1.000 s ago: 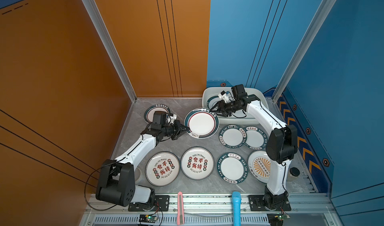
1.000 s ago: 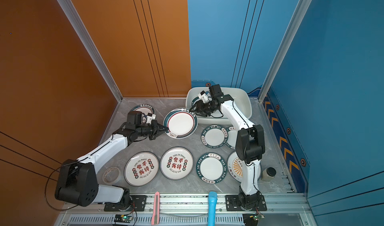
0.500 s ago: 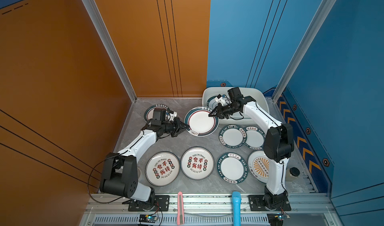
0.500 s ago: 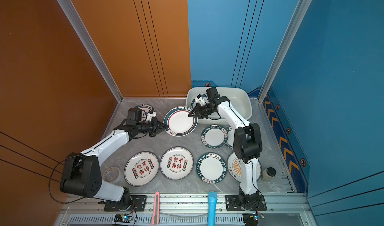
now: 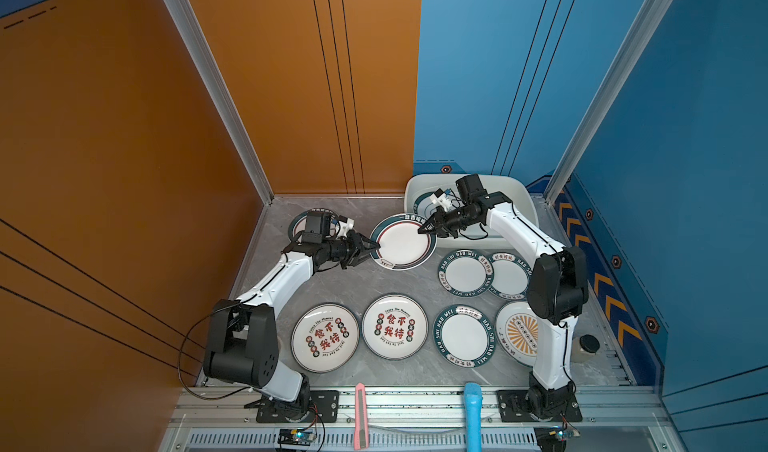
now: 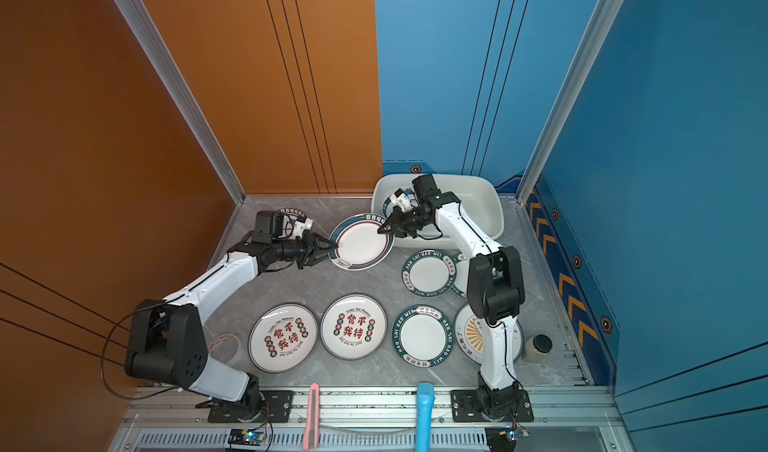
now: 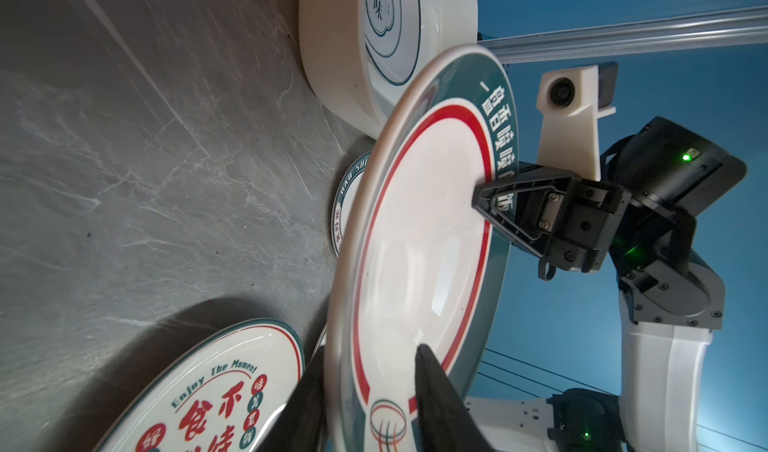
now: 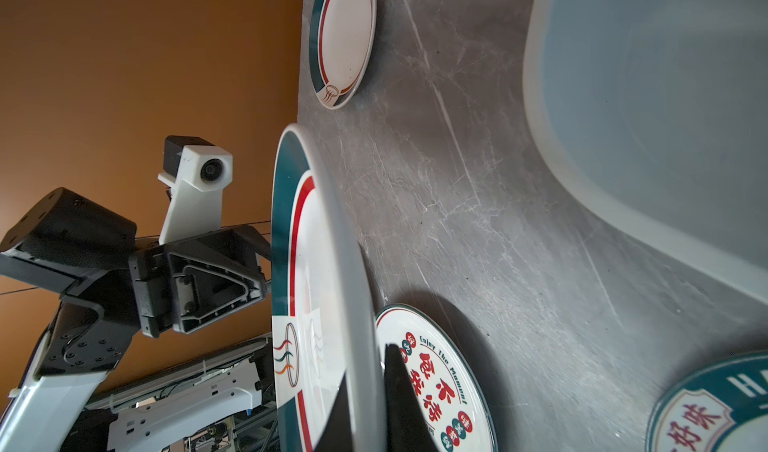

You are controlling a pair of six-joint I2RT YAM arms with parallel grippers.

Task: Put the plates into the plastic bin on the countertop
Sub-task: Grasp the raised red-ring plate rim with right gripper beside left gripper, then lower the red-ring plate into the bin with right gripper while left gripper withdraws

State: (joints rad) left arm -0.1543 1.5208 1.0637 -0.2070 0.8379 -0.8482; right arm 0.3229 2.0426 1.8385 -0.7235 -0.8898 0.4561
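While right hand (image 5: 420,230) pinches plate (image 5: 401,244), left hand (image 5: 375,246) straddles opposite rim, parted

We log this as a robotics lab test cell. Orange panels (image 5: 124,138) and blue panels (image 5: 685,179), framed by aluminium posts (image 5: 216,92), box in a marble-patterned countertop (image 5: 353,283). The left arm (image 5: 274,287) and right arm (image 5: 523,237) are bolted to a ribbed aluminium rail (image 5: 415,404), and a bare circuit board (image 5: 296,435) sits lit below it.
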